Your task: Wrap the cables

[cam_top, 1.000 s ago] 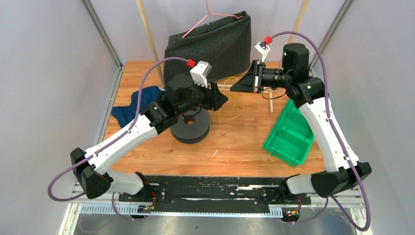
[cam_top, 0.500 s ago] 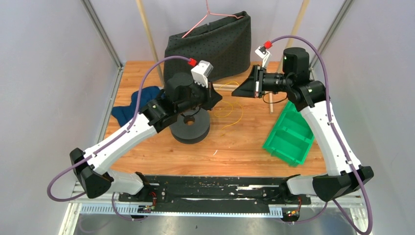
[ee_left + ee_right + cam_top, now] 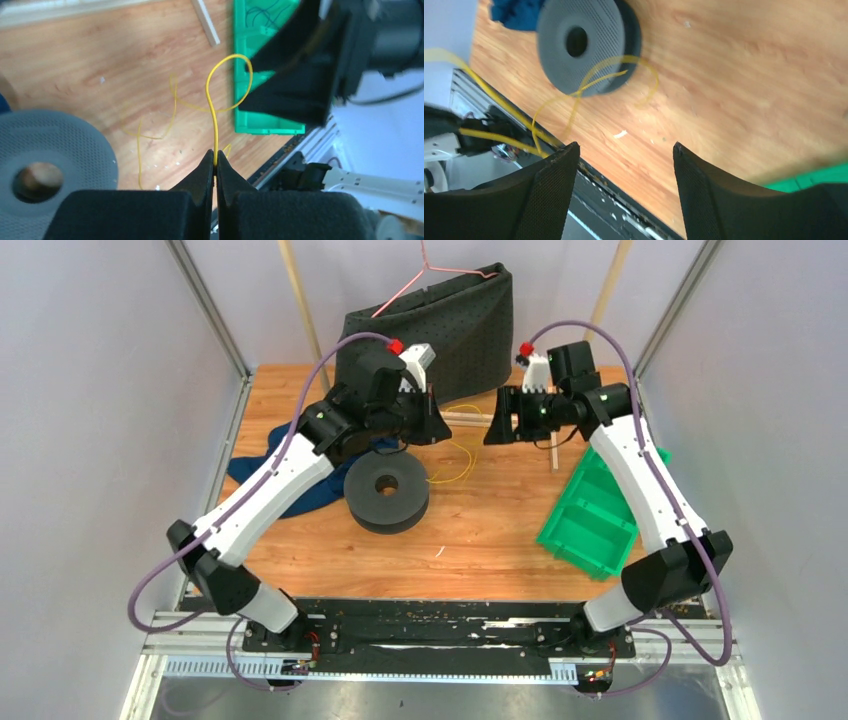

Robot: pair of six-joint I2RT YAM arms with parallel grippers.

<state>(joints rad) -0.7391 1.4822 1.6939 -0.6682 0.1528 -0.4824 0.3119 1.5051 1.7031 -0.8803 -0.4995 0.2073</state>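
Note:
The cable is a thin yellow wire (image 3: 215,107). It rises from my left gripper (image 3: 216,162), which is shut on it, and curls into a loop above the fingertips. More of the cable (image 3: 458,455) trails down onto the wooden table beside the black spool (image 3: 387,490). In the top view my left gripper (image 3: 436,426) is held above the table, just behind the spool. My right gripper (image 3: 489,426) faces it a short gap away, with its jaws wide apart and nothing between them. In the right wrist view, loops of cable (image 3: 589,85) hang in front of the spool (image 3: 584,42), left of my right gripper (image 3: 625,147).
A green bin (image 3: 590,515) lies at the right of the table under the right arm. A blue cloth (image 3: 262,468) lies at the left under the left arm. A dark bag (image 3: 440,325) with a pink hanger (image 3: 430,268) stands at the back. A thin wooden stick (image 3: 552,452) lies near the bin.
My left gripper has shut on the cable. My right gripper has opened, let go of the cable and drawn slightly back.

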